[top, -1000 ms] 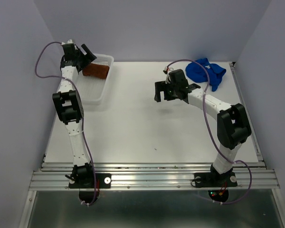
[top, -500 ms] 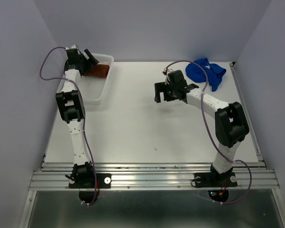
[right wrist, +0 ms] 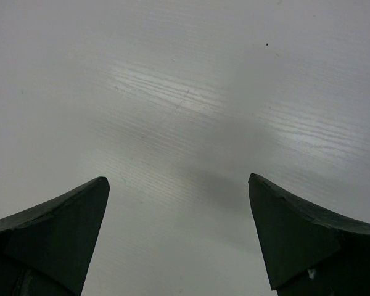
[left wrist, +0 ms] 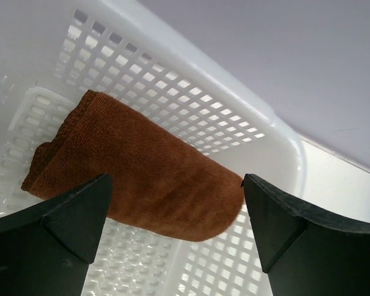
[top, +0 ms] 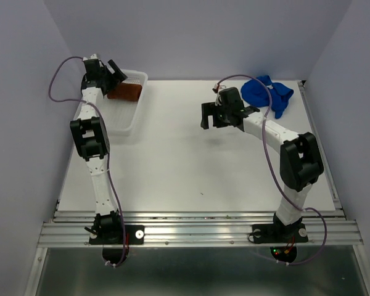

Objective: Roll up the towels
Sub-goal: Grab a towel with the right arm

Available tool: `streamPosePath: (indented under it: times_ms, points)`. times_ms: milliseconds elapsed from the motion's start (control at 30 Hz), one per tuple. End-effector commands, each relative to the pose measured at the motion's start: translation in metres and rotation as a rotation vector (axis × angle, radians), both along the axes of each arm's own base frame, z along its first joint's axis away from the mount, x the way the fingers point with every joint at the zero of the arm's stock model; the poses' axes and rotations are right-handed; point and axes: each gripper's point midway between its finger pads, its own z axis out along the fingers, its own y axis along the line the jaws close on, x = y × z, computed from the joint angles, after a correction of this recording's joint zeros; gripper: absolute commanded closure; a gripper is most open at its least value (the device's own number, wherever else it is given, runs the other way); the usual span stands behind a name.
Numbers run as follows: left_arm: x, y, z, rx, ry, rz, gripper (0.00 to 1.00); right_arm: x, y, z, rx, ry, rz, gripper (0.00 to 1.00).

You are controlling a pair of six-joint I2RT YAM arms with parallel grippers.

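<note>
No legible text, label, brand, number or sign in any view. Rust-brown towel (left wrist: 142, 172), white mesh basket (left wrist: 191, 92), blue towel (top: 266, 92), worktop (right wrist: 185, 92): no markings readable.

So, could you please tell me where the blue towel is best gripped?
Probably the narrow tail trailing from the crumpled blue towel toward the near side of the table. Come straight down with the fingers across it. The bunched heap offers no clear edge.

Left claw (left wrist: 176, 180), right claw (right wrist: 179, 180), both spread wide
</note>
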Motion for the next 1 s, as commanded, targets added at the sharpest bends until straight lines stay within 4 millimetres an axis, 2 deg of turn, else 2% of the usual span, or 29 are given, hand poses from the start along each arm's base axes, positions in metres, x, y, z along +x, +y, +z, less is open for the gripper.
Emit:
streamPosePath:
  times_ms: [0, 67, 100, 133, 167, 200, 233, 267, 333, 367, 400, 433, 467, 500, 533, 567, 600, 700, 733, 767, 800, 833, 867, 900, 933, 967]
  points:
    - [-0.017, -0.003, 0.137, 0.079, -0.207, -0.005, 0.01, 0.031, -0.013, 0.043, 0.034, -0.105, -0.106, 0.00]
    - [-0.026, -0.003, 0.148, 0.086, -0.205, -0.002, 0.01, 0.045, -0.028, 0.055, 0.045, -0.131, -0.173, 0.00]
    - [-0.033, -0.004, 0.163, 0.097, -0.220, -0.005, 0.01, 0.055, -0.043, 0.059, 0.051, -0.138, -0.231, 0.00]
    - [-0.038, -0.004, 0.164, 0.102, -0.208, -0.002, 0.01, 0.061, -0.051, 0.060, 0.054, -0.140, -0.257, 0.00]
    - [-0.047, -0.003, 0.181, 0.112, -0.224, 0.010, 0.01, 0.070, -0.058, 0.070, 0.072, -0.159, -0.281, 0.00]
    - [-0.053, -0.002, 0.174, 0.127, -0.192, 0.024, 0.01, 0.081, -0.079, 0.067, 0.076, -0.154, -0.346, 0.00]
    - [-0.064, -0.001, 0.189, 0.134, -0.204, 0.037, 0.01, 0.088, -0.091, 0.069, 0.075, -0.162, -0.377, 0.00]
    - [-0.070, 0.004, 0.175, 0.144, -0.156, 0.068, 0.01, 0.099, -0.116, 0.076, 0.062, -0.187, -0.444, 0.00]
    - [-0.084, 0.006, 0.171, 0.150, -0.133, 0.090, 0.01, 0.112, -0.144, 0.075, 0.030, -0.200, -0.522, 0.00]
    - [-0.090, 0.008, 0.170, 0.152, -0.121, 0.112, 0.01, 0.120, -0.158, 0.064, 0.003, -0.192, -0.556, 0.00]
    - [-0.103, 0.010, 0.164, 0.158, -0.096, 0.135, 0.01, 0.130, -0.180, 0.073, -0.037, -0.228, -0.624, 0.00]
    - [-0.107, 0.010, 0.162, 0.156, -0.095, 0.142, 0.01, 0.138, -0.207, 0.071, -0.070, -0.235, -0.677, 0.00]
    - [-0.115, 0.009, 0.171, 0.158, -0.109, 0.146, 0.01, 0.145, -0.221, 0.069, -0.094, -0.243, -0.705, 0.00]
    - [-0.120, 0.008, 0.167, 0.156, -0.102, 0.146, 0.01, 0.151, -0.240, 0.048, -0.154, -0.220, -0.755, 0.00]
    - [-0.126, 0.007, 0.152, 0.151, -0.070, 0.142, 0.01, 0.161, -0.260, 0.057, -0.179, -0.248, -0.781, 0.00]
    - [-0.133, 0.006, 0.156, 0.147, -0.077, 0.151, 0.01, 0.168, -0.271, 0.035, -0.211, -0.219, -0.796, 0.00]
    - [-0.138, 0.007, 0.146, 0.147, -0.056, 0.156, 0.01, 0.179, -0.279, 0.041, -0.203, -0.241, -0.810, 0.00]
    - [-0.147, 0.008, 0.148, 0.156, -0.061, 0.169, 0.01, 0.199, -0.300, 0.025, -0.171, -0.228, -0.809, 0.00]
    - [-0.149, 0.009, 0.144, 0.161, -0.054, 0.171, 0.01, 0.206, -0.299, 0.000, -0.187, -0.198, -0.786, 0.00]
    - [-0.150, 0.009, 0.146, 0.164, -0.057, 0.174, 0.01, 0.217, -0.306, 0.007, -0.176, -0.226, -0.791, 0.00]
    - [-0.151, 0.010, 0.144, 0.166, -0.051, 0.173, 0.01, 0.222, -0.303, 0.002, -0.166, -0.221, -0.772, 0.00]
    - [-0.151, 0.009, 0.141, 0.167, -0.044, 0.168, 0.01, 0.226, -0.300, -0.019, -0.165, -0.197, -0.748, 0.00]
    - [-0.150, 0.009, 0.139, 0.168, -0.038, 0.169, 0.01, 0.234, -0.303, -0.016, -0.145, -0.212, -0.742, 0.00]
    - [-0.149, 0.011, 0.139, 0.168, -0.037, 0.174, 0.01, 0.237, -0.299, -0.023, -0.129, -0.204, -0.729, 0.00]
    - [-0.149, 0.010, 0.138, 0.165, -0.032, 0.174, 0.01, 0.240, -0.297, -0.029, -0.117, -0.198, -0.723, 0.03]
    - [-0.147, 0.010, 0.137, 0.166, -0.029, 0.173, 0.01, 0.242, -0.295, -0.041, -0.114, -0.184, -0.714, 0.22]
